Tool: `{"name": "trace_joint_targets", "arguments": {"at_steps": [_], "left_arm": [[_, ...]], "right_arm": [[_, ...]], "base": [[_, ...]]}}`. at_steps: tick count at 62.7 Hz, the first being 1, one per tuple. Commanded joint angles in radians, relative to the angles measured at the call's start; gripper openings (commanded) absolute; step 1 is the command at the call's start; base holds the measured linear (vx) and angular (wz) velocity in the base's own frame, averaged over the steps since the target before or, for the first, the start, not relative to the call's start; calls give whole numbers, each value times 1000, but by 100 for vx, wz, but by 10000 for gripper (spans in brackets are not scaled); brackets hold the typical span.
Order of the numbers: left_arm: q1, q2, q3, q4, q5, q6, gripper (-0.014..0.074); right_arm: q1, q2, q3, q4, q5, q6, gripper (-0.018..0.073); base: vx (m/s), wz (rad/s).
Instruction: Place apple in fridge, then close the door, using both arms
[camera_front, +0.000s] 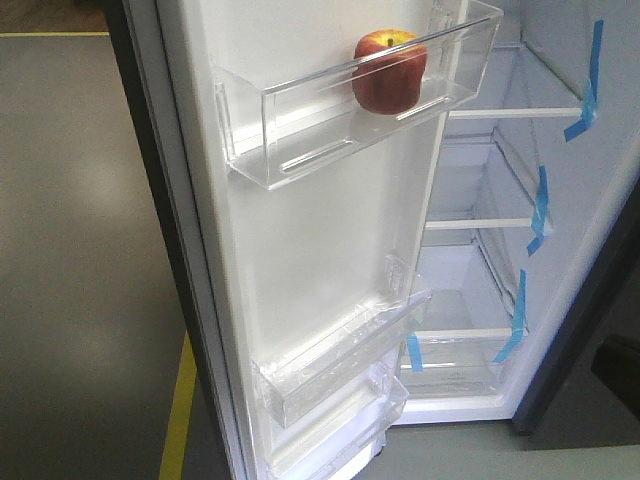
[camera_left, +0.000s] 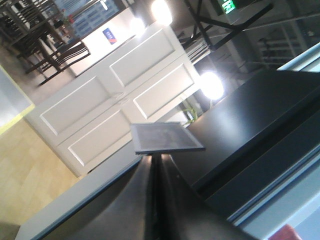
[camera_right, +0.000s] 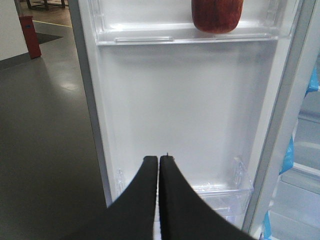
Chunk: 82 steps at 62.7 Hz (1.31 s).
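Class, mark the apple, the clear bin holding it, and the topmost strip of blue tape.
apple (camera_front: 390, 72): front view, middle of its red side.
clear bin (camera_front: 300, 140): front view, its see-through front wall, left of the fruit.
blue tape (camera_front: 594, 70): front view, upper part of the strip.

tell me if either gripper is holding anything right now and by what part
Nothing is held. The left gripper and right gripper are both shut with nothing between the fingers; the apple sits free in the upper door bin.

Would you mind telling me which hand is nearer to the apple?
Right. The right hand points at the door's inside, below the apple; the left hand points elsewhere, toward a white cabinet.
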Motion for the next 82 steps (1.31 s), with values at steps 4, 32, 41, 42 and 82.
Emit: {"name": "trace_joint_targets", "arguments": {"at_steps": [4,32,41,42,82], "left_arm": [[-2,-17,21,-4,-129,-13,-6],[-2,38,-209,169,-277,-496,-6],[-2,203,-412,328,-246,-496,-6],[-2,222,-437,339,-247,-496,-6],[-2,1382,-1204,949,-663,-915,128]], "right_arm": [[-3,-27,18,34,-64,6,-5],[-3,-27,19,92,-158,6,-3],[-3,-27,19,121,-203,6,-3],[-3,-27,19,126,-203,6,-3],[-3,-27,19,195,-67,6,-3]], "base": [[0,0],[0,0],[0,0],[0,0],[0,0]]}}
